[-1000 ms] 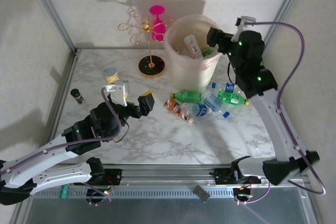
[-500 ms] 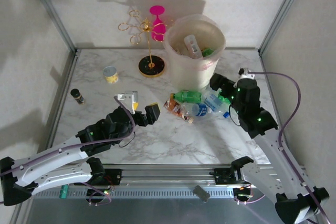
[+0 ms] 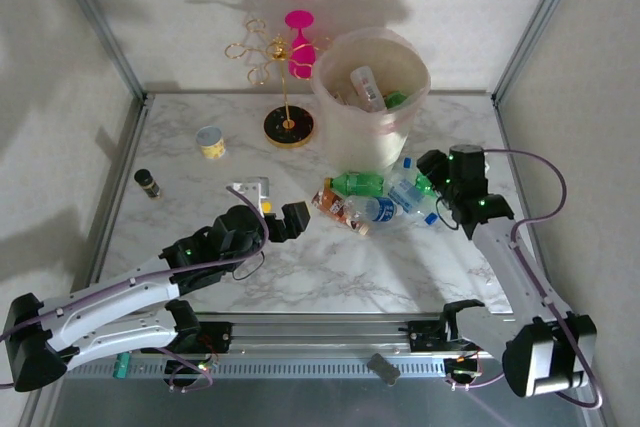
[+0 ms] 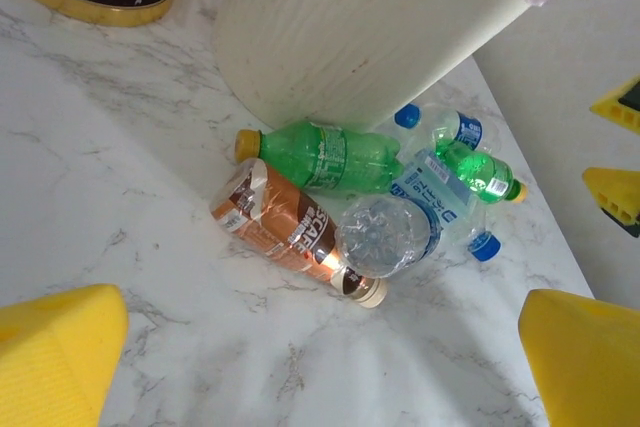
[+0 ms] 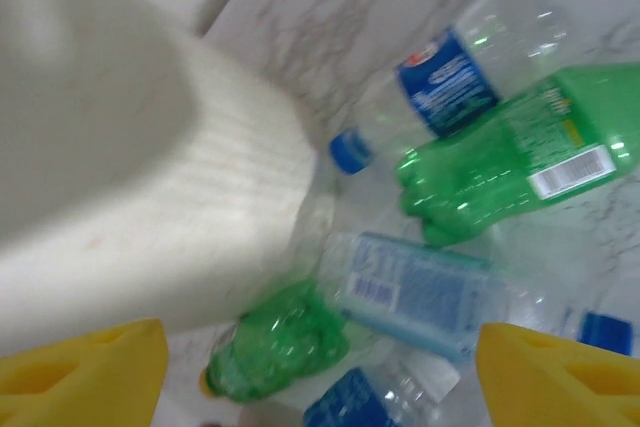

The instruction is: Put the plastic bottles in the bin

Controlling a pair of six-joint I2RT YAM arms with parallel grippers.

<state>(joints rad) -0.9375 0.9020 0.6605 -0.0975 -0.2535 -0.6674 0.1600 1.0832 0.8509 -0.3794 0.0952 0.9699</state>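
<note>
Top view: the plastic bottles (image 3: 375, 202) lie heaped at 6 o'clock of the bin (image 3: 345, 137). The right claw (image 3: 430, 169) is at the heap's 3 o'clock edge, far nearer than the left claw (image 3: 275, 209) at 9 o'clock.

Left wrist view: its yellow fingers (image 4: 60, 347) are spread, holding nothing.

Right wrist view: the yellow fingers (image 5: 80, 372) are spread over the heap. A crumpled green bottle (image 5: 500, 157) lies at 7 o'clock, its long side running 8 to 2.

Tabletop (image 3: 300, 257) white, grey marble veining. Bin (image 3: 360, 142) translucent whitish-pink, faintly ribbed. Green bottle (image 4: 335, 155): yellow cap, green label. Brown bottle (image 4: 285, 227): copper-orange label, white lettering, cream cap. Clear bottle (image 4: 432, 199): blue label, blue cap. Stand (image 3: 289, 125): gold wire, black base, gold rim. Left fingers (image 4: 60, 357) bright yellow.
</note>
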